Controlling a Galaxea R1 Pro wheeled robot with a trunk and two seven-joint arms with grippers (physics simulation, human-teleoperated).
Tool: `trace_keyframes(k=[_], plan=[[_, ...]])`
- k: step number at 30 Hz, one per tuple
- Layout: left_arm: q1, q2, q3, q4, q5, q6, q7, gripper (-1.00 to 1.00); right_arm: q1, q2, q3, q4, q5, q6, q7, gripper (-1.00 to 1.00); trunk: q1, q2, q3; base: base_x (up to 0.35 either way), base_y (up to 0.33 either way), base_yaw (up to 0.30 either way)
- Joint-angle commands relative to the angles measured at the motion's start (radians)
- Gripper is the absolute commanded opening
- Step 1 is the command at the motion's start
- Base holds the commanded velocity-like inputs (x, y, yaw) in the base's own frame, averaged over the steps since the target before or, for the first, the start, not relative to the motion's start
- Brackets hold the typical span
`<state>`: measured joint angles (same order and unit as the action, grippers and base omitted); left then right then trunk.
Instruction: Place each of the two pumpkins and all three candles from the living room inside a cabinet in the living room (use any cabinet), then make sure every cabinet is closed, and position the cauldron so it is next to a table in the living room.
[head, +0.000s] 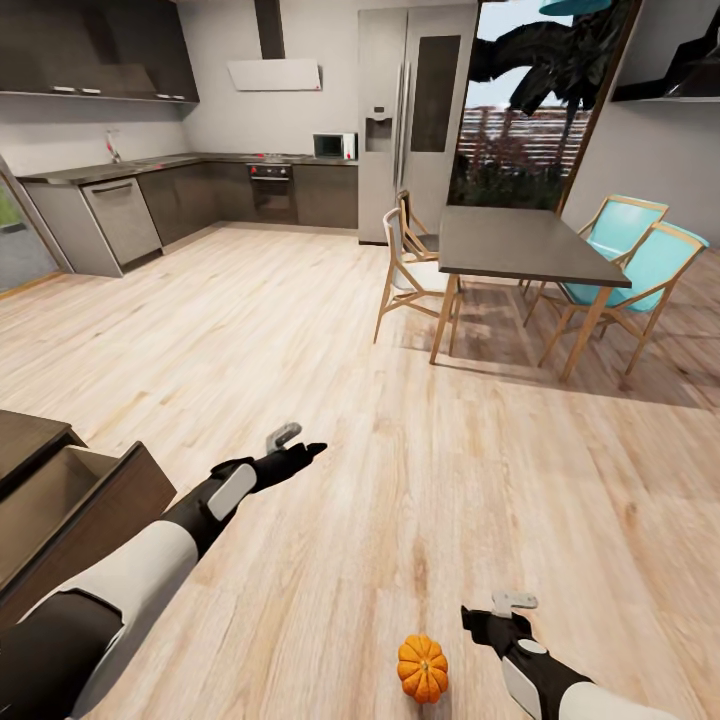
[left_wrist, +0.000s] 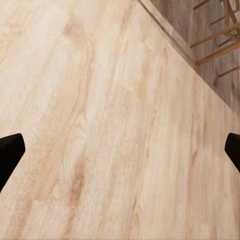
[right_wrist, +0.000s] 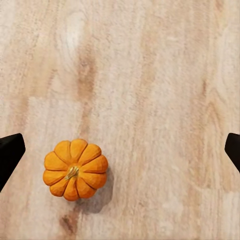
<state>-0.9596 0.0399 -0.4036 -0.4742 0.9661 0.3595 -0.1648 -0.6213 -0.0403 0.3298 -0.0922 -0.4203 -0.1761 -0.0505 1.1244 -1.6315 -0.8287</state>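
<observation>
One orange pumpkin (head: 422, 668) sits on the wood floor close in front of me, ribbed, with a short stem. My right gripper (head: 492, 610) hovers just to its right, open, and the pumpkin (right_wrist: 75, 169) lies off-centre towards one finger in the right wrist view, where the right gripper (right_wrist: 120, 150) holds nothing. Over bare floor further ahead on the left, my left gripper (head: 300, 446) is stretched out and open; the left gripper (left_wrist: 120, 155) is empty. The dark-brown cabinet (head: 125, 505) stands at lower left with one drawer pulled open, pale inside. Candles and cauldron are out of view.
A dark dining table (head: 520, 245) with wooden chairs (head: 410, 270) and teal chairs (head: 640, 265) stands ahead on the right. Kitchen counters (head: 120, 215) and a tall fridge (head: 410, 110) line the far wall. Wood floor (head: 300, 330) stretches between.
</observation>
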Motion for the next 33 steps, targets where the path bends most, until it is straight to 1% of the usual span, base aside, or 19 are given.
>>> trace_keyframes(k=[1, 6, 20, 27, 33], plan=[[0.0, 0.0, -0.002, 0.0, -0.002, -0.001, -0.001, 1.0, 0.0, 0.0, -0.001, 0.0, 0.0, 0.0, 0.0, 1.0, 0.0, 0.0, 0.0, 0.0, 0.0, 0.0], [0.003, -0.009, -0.007, 0.0, -0.005, -0.002, -0.001, 1.0, 0.0, -0.004, 0.0, 0.001, -0.001, 0.0, 0.0, 1.0, 0.0, 0.0, 0.0, 0.0, 0.0, 0.0], [0.007, -0.007, -0.008, 0.006, -0.004, -0.001, -0.002, 1.0, 0.0, -0.005, 0.0, 0.002, -0.002, 0.0, 0.0, 1.0, 0.0, 0.0, 0.0, 0.0, 0.0, 0.0], [0.007, -0.009, -0.006, 0.011, 0.002, -0.001, 0.002, 1.0, 0.0, -0.006, 0.0, 0.002, -0.002, 0.0, 0.0, 1.0, 0.0, 0.0, 0.0, 0.0, 0.0, 0.0], [0.007, -0.002, -0.006, 0.013, 0.002, -0.002, -0.002, 1.0, 0.0, -0.006, 0.0, 0.002, -0.002, 0.0, 0.0, 1.0, 0.0, 0.0, 0.0, 0.0, 0.0, 0.0]])
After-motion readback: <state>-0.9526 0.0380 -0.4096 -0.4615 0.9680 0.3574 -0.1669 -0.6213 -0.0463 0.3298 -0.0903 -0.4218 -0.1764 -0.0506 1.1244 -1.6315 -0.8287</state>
